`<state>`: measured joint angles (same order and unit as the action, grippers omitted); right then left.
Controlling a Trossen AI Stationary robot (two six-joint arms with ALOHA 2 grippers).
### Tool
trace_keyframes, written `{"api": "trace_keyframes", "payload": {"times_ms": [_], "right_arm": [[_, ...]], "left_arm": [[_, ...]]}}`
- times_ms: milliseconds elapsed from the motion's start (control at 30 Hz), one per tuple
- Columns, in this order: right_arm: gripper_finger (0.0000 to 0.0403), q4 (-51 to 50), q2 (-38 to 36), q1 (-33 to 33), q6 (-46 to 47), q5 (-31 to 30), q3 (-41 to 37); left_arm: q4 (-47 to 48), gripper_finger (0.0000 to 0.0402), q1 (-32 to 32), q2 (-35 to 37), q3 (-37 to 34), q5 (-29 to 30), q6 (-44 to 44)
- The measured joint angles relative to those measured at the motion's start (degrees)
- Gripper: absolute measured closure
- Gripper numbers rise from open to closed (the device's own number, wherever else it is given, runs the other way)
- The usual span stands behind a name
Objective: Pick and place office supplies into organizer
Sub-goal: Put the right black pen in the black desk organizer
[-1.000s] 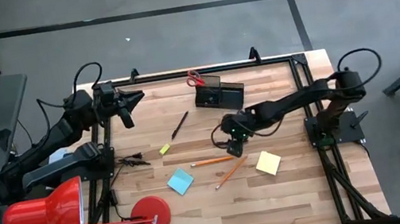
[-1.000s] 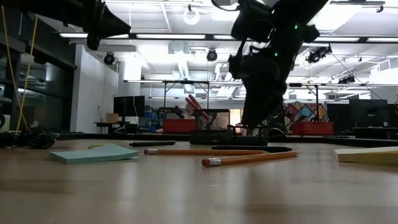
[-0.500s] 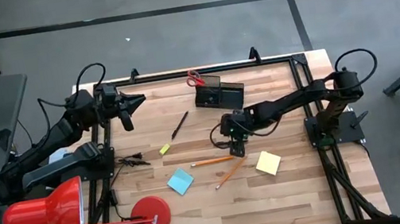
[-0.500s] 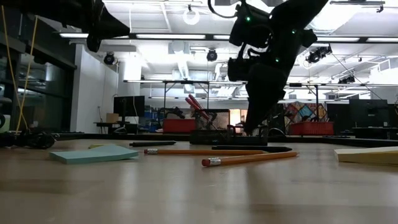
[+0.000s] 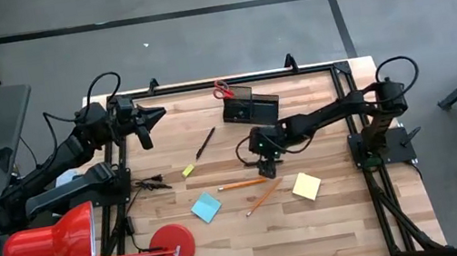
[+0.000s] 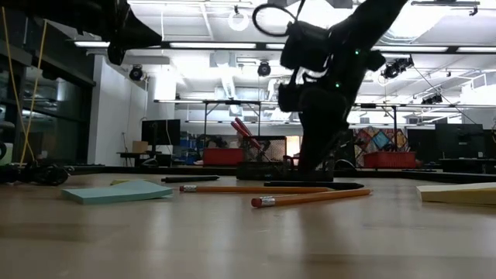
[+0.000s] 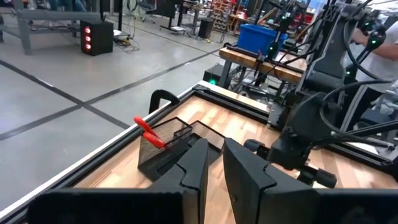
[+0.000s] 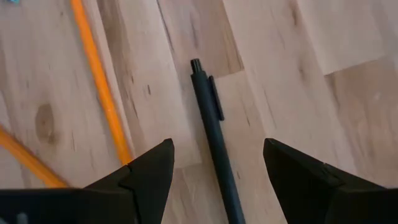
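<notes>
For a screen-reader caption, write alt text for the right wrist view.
The right hand, its two dark fingers spread open, hangs over a black pen lying on the wooden table, with the pen lined up between the fingers. An orange pencil lies beside the pen, and part of a second orange pencil shows at the picture's edge.

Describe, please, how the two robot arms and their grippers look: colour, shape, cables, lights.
Both arms are dark, almost black, built of slim jointed segments with looping black cables along them. The left gripper ends in two pointed dark fingers with flat, angular faces. The right gripper has similar wedge-shaped black fingers. In the low view, small green lights glow on the right arm's wrist. No coloured markings are visible.
</notes>
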<state>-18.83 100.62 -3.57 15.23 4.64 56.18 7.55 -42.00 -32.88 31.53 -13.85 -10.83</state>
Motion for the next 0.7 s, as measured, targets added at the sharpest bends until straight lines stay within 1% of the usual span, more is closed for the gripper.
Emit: {"api": "trace_keyframes", "payload": {"times_ms": [233, 400, 467, 600, 700], "right_arm": [[0.016, -0.3, 1.8, -0.2, -1.1, -2.0, 0.0], [0.016, -2.4, 1.9, 0.4, -5.0, -6.0, 0.1], [0.016, -5.6, 1.9, 0.4, -5.3, -6.5, 0.8], [0.016, -8.8, 1.9, 0.3, -6.8, -7.1, 2.1], [0.016, -9.5, 1.9, 0.3, -8.4, -5.5, 3.2]], "left_arm": [[0.0, 0.0362, 0.0, 0.0, 0.0, 0.0, 0.1], [0.0, 0.0362, 0.0, 0.0, 0.0, -0.1, 0.1], [0.0, 0.0362, 0.0, 0.0, 0.0, -0.1, 0.1], [0.2, 0.0362, 0.0, 0.0, 0.0, -0.1, 0.2], [0.2, 0.0362, 0.0, 0.0, 0.0, -0.1, 0.3]]}}
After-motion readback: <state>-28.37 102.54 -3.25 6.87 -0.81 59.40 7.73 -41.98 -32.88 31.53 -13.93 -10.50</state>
